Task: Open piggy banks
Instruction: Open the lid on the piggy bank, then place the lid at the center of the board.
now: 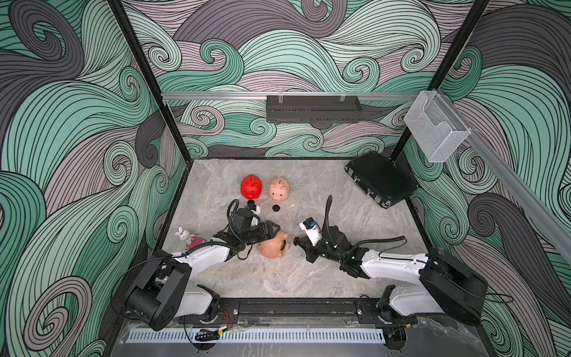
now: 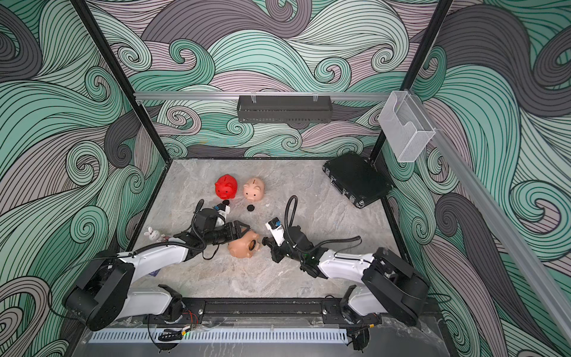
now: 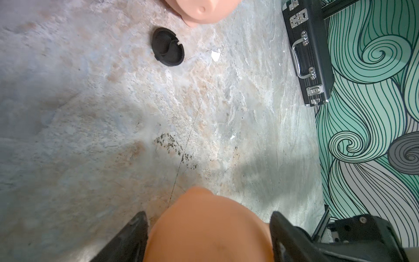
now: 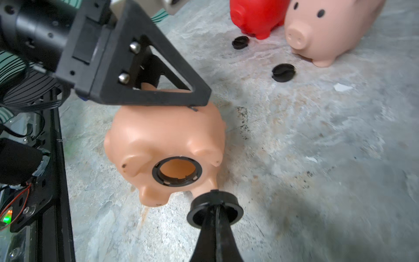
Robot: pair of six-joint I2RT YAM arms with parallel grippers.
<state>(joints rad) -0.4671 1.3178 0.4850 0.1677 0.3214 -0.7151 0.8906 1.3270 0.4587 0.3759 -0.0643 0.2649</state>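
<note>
A peach-pink piggy bank (image 1: 273,247) (image 4: 167,136) lies on its side at the table's middle, its round belly hole (image 4: 176,169) uncovered. My left gripper (image 3: 208,216) (image 1: 273,235) is shut on its body, one finger on each flank. Just right of it, my right gripper (image 4: 215,205) (image 1: 298,241) is shut on a black round plug (image 4: 197,214), held clear of the hole. A red piggy bank (image 1: 251,187) (image 4: 256,15) and another peach-pink piggy bank (image 1: 279,189) (image 4: 328,29) stand upright further back, each with a loose black plug (image 4: 240,42) (image 4: 283,72) in front of it.
A flat black case (image 1: 381,179) (image 3: 308,52) lies in the back right corner. A small bunny toy (image 1: 184,235) sits by the left wall. A black tray (image 1: 313,109) and a clear holder (image 1: 435,126) hang on the rails above the table.
</note>
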